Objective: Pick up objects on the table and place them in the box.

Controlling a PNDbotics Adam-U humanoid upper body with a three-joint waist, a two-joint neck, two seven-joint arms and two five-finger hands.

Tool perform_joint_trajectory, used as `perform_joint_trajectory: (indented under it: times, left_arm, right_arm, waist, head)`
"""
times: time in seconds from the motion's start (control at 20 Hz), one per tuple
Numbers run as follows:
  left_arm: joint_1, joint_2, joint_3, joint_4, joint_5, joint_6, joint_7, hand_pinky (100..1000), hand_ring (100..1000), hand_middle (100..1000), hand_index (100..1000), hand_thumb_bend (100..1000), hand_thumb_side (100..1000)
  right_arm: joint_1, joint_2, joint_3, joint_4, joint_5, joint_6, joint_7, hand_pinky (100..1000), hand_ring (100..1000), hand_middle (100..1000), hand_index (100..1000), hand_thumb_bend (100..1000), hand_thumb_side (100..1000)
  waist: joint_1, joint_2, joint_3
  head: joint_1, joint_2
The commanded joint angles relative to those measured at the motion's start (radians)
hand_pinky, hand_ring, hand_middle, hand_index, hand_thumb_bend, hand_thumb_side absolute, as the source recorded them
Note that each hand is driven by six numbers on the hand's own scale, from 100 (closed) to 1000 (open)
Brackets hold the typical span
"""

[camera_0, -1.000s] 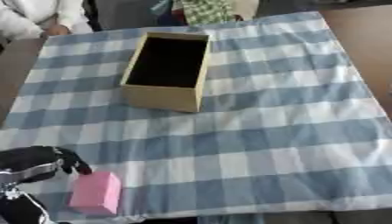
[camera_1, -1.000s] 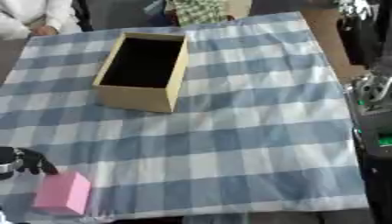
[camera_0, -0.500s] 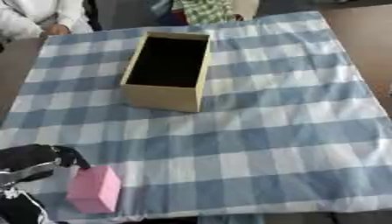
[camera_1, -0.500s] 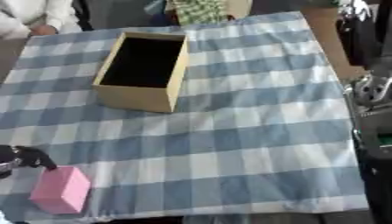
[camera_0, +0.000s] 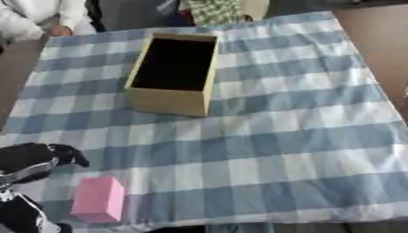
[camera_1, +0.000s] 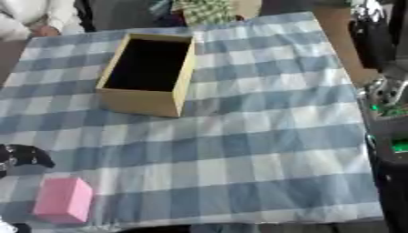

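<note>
A pink block [camera_0: 99, 199] is seen lying on the checked cloth [camera_0: 263, 136], well nearer than the open box [camera_0: 175, 73]; just beside the block, the left robot hand [camera_0: 36, 157] is wide open, holding nothing

Checked cloth [camera_0: 287, 136], matt cardboard box [camera_0: 169, 101]

A blue-and-white checked cloth [camera_0: 279, 136] covers the brown table [camera_0: 374, 32]. Toward eleven o'clock stands an open tan cardboard box [camera_0: 171, 98], its inside black. At seven o'clock lies a plain pink rectangular block [camera_0: 99, 200], and beside it shows the black left hand [camera_0: 36, 157].
</note>
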State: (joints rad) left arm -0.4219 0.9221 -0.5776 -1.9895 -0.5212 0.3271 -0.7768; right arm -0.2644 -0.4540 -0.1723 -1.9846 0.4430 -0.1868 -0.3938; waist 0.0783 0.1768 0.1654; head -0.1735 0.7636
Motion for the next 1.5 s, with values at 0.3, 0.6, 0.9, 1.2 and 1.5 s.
perform_joint_trajectory:
  times: [0.3, 0.6, 0.9, 1.2, 1.5]
  left_arm:
    - [-0.035, -0.008, -0.015, -0.010, 0.015, 0.037, -0.045, 880, 913, 912, 925, 624, 292]
    - [-0.042, -0.019, -0.030, -0.010, -0.004, 0.050, -0.069, 881, 912, 906, 923, 623, 288]
    - [-0.047, -0.038, -0.042, -0.010, -0.014, 0.072, -0.086, 867, 904, 882, 919, 607, 288]
    - [-0.050, -0.053, -0.050, 0.001, -0.025, 0.079, -0.085, 841, 877, 836, 903, 594, 283]
    - [-0.050, -0.063, -0.055, 0.014, -0.029, 0.081, -0.072, 691, 721, 735, 852, 553, 263]
  right_arm:
    - [-0.013, -0.010, -0.007, -0.015, -0.008, -0.001, 0.001, 853, 665, 663, 741, 100, 902]
    - [-0.014, -0.007, -0.007, -0.015, -0.009, 0.000, 0.001, 853, 665, 662, 741, 100, 902]
    - [-0.015, -0.005, -0.007, -0.015, -0.010, 0.000, 0.002, 853, 664, 662, 741, 100, 902]
    - [-0.013, -0.002, -0.009, -0.015, -0.012, 0.002, 0.002, 853, 664, 661, 740, 100, 901]
    - [-0.012, 0.001, -0.011, -0.015, -0.012, 0.004, 0.001, 853, 664, 661, 740, 100, 901]
  waist:
    - [-0.005, -0.009, -0.003]
    - [-0.005, -0.008, -0.003]
    - [-0.006, -0.007, -0.004]
    - [-0.007, -0.005, -0.005]
    - [-0.007, -0.003, -0.006]
  head:
    - [0.002, 0.006]
    - [0.005, 0.006]
    - [0.007, 0.006]
    - [0.009, 0.006]
    - [0.009, 0.006]
